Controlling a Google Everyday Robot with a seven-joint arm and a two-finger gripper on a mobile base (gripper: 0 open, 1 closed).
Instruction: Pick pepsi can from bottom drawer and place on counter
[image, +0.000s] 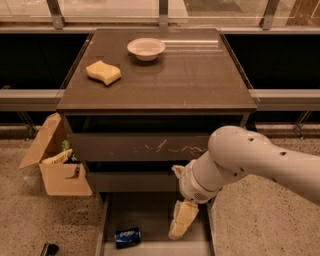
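Bottom drawer (150, 212), pepsi can (127, 236) left of hand (180, 225)

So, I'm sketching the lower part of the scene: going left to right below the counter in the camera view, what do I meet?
Cardboard box on the floor → pepsi can lying in the bottom drawer → gripper, hanging over the right part of that same drawer.

Speckled stone-like floor (25, 225) at 7 and 4 o'clock. Open cardboard box (62, 180) at 8 o'clock. Along 12 o'clock, bright glazing (110, 7), perhaps a window. Grey ledges (285, 97) over dark recesses at 3 and 9. Pincer (181, 222) low at 6 o'clock.
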